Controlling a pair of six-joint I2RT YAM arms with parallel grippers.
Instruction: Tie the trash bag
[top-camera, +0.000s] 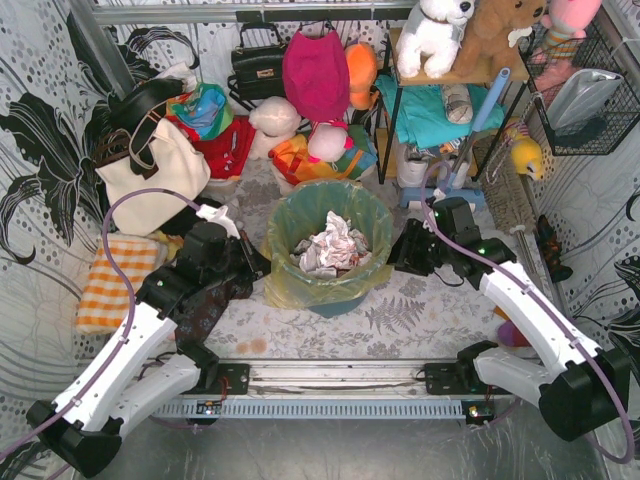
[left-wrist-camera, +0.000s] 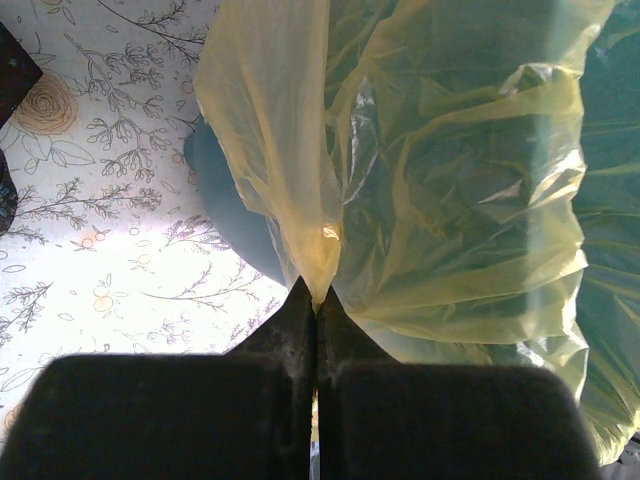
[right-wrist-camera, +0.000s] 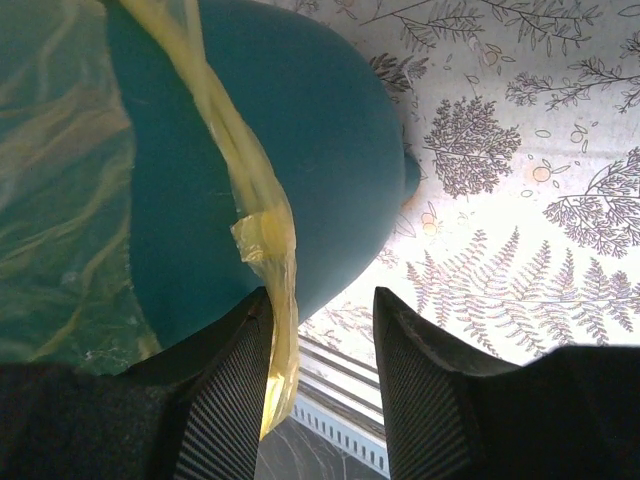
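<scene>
Bright, even light overall; the trash bag (left-wrist-camera: 450, 200) glints, and wrist views blur up close.

A: left wrist cam, what did the left gripper (left-wrist-camera: 316, 300) have?
B: jaws were pressed together, a gathered fold of the trash bag (left-wrist-camera: 450, 180) pinched at the tips, fold running up and away from them
A: rest of the bag?
B: crinkled, translucent yellow-green, spread across the right of the view. Teal bin (left-wrist-camera: 235, 215) showed bare just left of the fold
A: background?
B: floral-print tablecloth (left-wrist-camera: 100, 200) on the left, dark object (left-wrist-camera: 15, 70) at the top-left edge, couldn't tell what
</scene>
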